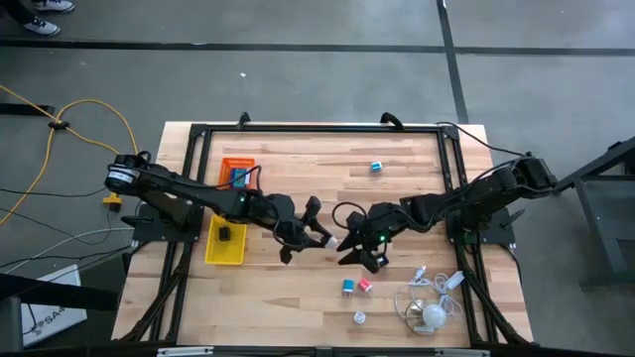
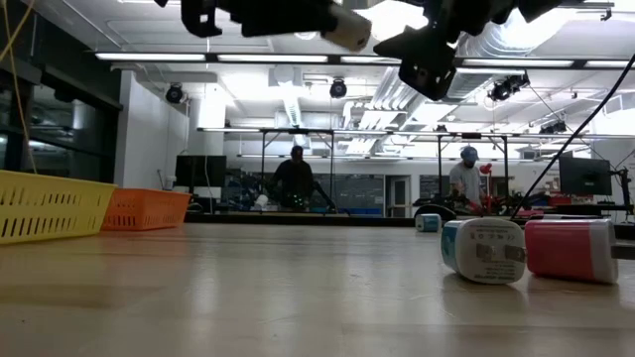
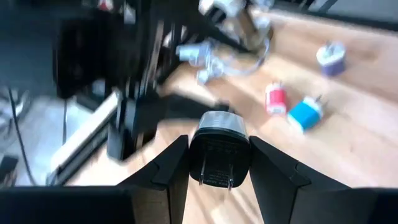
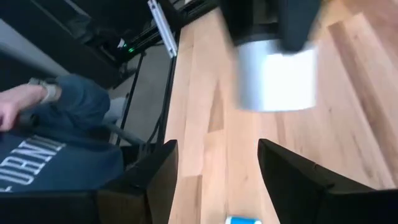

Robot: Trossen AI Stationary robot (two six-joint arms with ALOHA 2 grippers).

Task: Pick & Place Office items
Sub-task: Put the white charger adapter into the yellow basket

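Observation:
My left gripper (image 1: 319, 236) hovers above the table's middle, shut on a grey plug block (image 3: 218, 149) with two metal prongs. In the low view the block (image 2: 346, 30) hangs high over the table. My right gripper (image 1: 349, 246) faces it from the right, open, its fingers (image 4: 155, 168) a little short of the block (image 4: 277, 74) and touching nothing. Other office items lie on the wood: a blue block (image 1: 348, 287), a pink one (image 1: 365, 286), a white one (image 1: 359, 317) and a teal one (image 1: 377, 167). My left gripper pinches the plug block between its two fingers, on two opposite sides (image 3: 198, 155). The fingers come from the table's left, slanting slightly down. The block is lifted clear of the table, its prongs (image 3: 214, 177) turned back toward the wrist.
A yellow tray (image 1: 213, 253) holding a black piece and an orange tray (image 1: 230, 162) stand at the left. A white cable bundle (image 1: 432, 309) lies near the front right corner. A black frame (image 1: 317, 127) runs round the table. A seated person (image 4: 43, 143) is beside the table.

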